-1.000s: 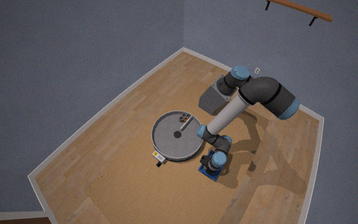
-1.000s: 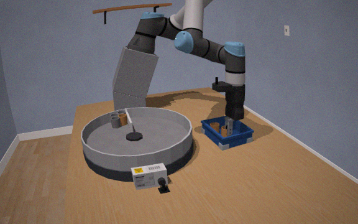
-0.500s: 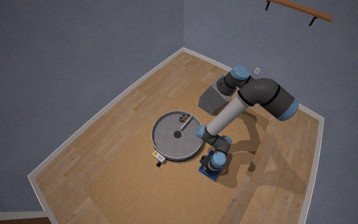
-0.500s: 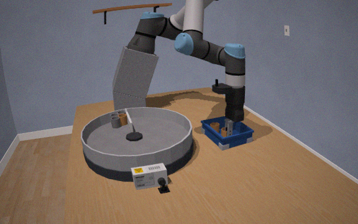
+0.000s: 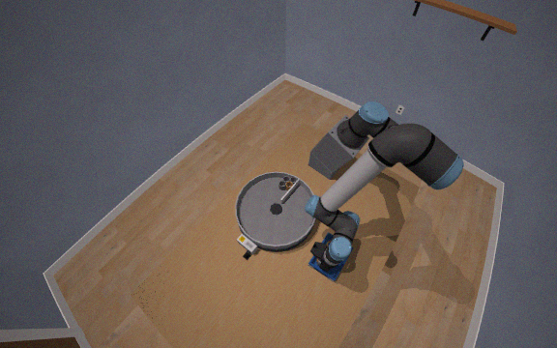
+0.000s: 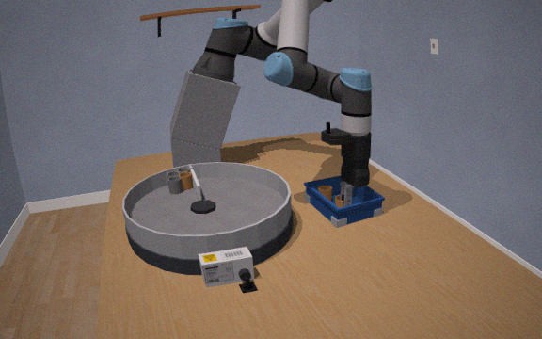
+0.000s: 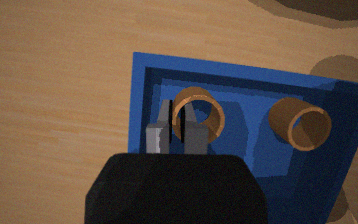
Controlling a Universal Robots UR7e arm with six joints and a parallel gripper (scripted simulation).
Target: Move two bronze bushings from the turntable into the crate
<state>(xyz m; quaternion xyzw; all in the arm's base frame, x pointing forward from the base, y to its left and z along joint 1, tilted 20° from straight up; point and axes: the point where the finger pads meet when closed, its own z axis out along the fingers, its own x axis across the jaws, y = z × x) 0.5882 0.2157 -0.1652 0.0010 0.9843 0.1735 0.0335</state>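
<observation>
My gripper (image 6: 345, 195) (image 7: 176, 112) is shut on the wall of a bronze bushing (image 6: 339, 201) (image 7: 192, 92), one finger inside its bore and one outside. It holds the bushing low inside the blue crate (image 5: 324, 274) (image 6: 362, 211) (image 7: 137, 95); whether the bushing touches the crate floor is hard to tell. A second bronze bushing (image 6: 325, 191) (image 7: 282, 117) stands in the crate, apart from the held one. On the grey turntable (image 5: 259, 213) (image 6: 243, 198), several grey bushings (image 5: 282, 186) (image 6: 175, 185) and a bronze one (image 5: 289, 185) (image 6: 185, 181) stand close together.
A light bar (image 5: 290, 191) (image 6: 197, 183) lies across part of the turntable beside the bushings. The turntable has a raised rim. A white box (image 5: 247, 243) (image 6: 226, 266) and a small black device (image 5: 247, 255) (image 6: 247, 279) stand beside the turntable. The crate walls surround the fingers.
</observation>
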